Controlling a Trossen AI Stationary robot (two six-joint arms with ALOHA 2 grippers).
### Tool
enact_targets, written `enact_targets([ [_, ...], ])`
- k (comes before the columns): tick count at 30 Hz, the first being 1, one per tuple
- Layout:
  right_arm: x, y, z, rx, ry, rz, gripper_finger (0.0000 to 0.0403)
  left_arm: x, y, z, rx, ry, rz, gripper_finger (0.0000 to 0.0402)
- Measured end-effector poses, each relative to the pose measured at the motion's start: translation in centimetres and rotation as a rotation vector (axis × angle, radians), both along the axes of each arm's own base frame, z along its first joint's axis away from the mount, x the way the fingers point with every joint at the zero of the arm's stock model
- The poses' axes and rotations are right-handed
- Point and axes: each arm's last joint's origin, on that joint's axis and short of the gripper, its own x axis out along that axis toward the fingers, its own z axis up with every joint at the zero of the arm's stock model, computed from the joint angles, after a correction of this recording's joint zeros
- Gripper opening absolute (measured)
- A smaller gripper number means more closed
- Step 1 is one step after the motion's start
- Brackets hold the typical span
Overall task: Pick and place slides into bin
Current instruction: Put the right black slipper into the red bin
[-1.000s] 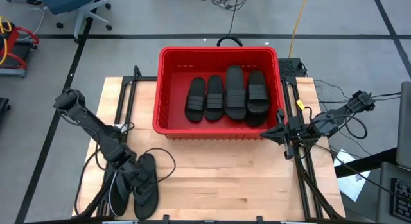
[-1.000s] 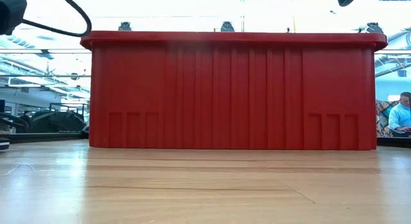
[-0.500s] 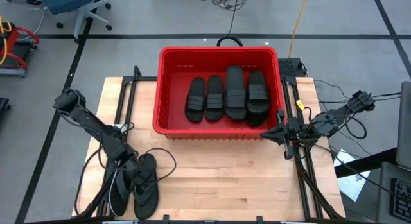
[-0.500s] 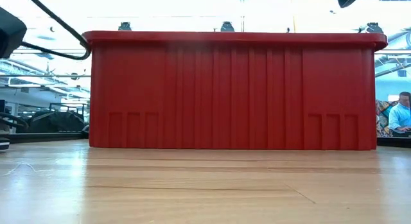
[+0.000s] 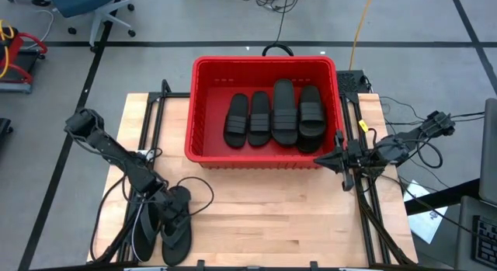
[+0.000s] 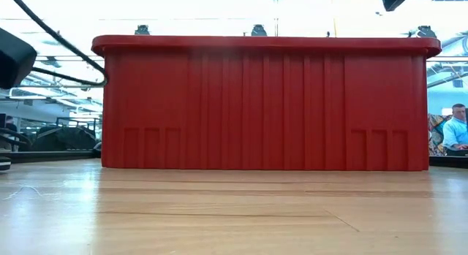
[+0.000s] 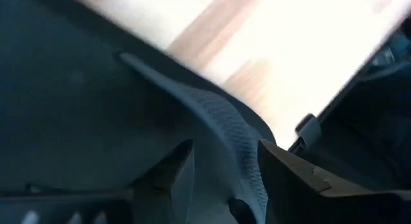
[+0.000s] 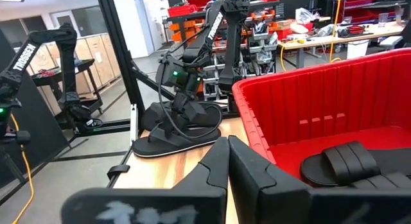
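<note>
The red bin (image 5: 264, 63) stands at the table's far middle and fills the low view (image 6: 263, 101). Several ribbed-strap slides (image 5: 273, 119) lie side by side on its floor. Two thong flip-flops (image 5: 175, 224) lie sole-down at the table's near left corner; they also show in the right wrist view (image 8: 176, 137). My left gripper (image 5: 161, 210) is open, low over them. Its fingers stand on either side of one flip-flop's thong strap (image 7: 225, 121). My right gripper (image 5: 322, 163) is shut and empty, beside the bin's near right corner.
Bare wood (image 5: 272, 217) lies between the bin and the table's near edge. Dark frame rails (image 5: 361, 201) and cables (image 5: 206, 201) run along both table sides. A person (image 6: 457, 131) sits in the room far beyond the table.
My left arm has gone down toward the flip-flops at the near left corner. The flip-flops, the bin and my right arm have stayed where they were.
</note>
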Motion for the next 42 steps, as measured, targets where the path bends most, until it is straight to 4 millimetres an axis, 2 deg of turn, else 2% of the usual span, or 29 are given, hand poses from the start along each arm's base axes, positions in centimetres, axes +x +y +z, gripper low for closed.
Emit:
enact_targets([
  [3,0.0,0.0,0.0,0.007,-0.002,-0.001,0.0000,0.3,0.0,0.2,-0.004,-0.062,-0.056,0.0121],
  [7,0.0,0.0,0.0,0.017,-0.002,-0.001,0.0000,0.4,-0.1,0.3,-0.018,-0.085,-0.111,0.0026],
  [8,0.0,0.0,0.0,0.017,-0.002,0.000,0.0000,0.3,-0.2,0.3,-0.023,-0.083,-0.115,0.0014],
  [12,0.0,0.0,0.0,0.012,0.000,0.001,0.0000,0.5,-0.3,0.5,-0.033,-0.092,-0.115,0.0005],
  [15,0.0,0.0,0.0,0.009,0.000,0.001,0.0000,1.1,-0.7,1.6,-0.067,-0.144,-0.118,0.0003],
  [19,0.0,0.0,0.0,0.008,0.001,0.002,0.0000,2.6,-1.6,4.6,-0.122,-0.318,-0.172,0.0001],
  [24,0.0,-0.1,0.0,-0.012,-0.001,0.003,0.0000,3.9,-3.1,10.1,-0.143,-0.564,-0.336,0.0001],
  [27,-0.2,-0.1,0.1,-0.015,-0.005,0.004,0.0000,4.5,-3.0,13.5,-0.168,-0.601,-0.391,0.0001],
  [30,-0.4,-0.2,0.1,-0.017,-0.002,0.006,0.0000,4.9,-1.5,16.7,-0.140,-0.547,-0.425,0.0000],
  [33,-0.6,-0.2,0.0,-0.017,0.001,0.032,0.0000,4.9,1.0,20.4,-0.042,-0.547,-0.453,0.0000],
  [38,-0.7,-0.3,-0.1,0.004,0.016,0.035,0.0000,5.0,7.2,26.9,0.190,-0.692,-0.374,0.0000],
  [42,-0.7,-0.3,-0.1,0.012,0.021,0.034,0.0000,6.0,12.9,29.9,0.391,-0.732,-0.241,0.0000],
])
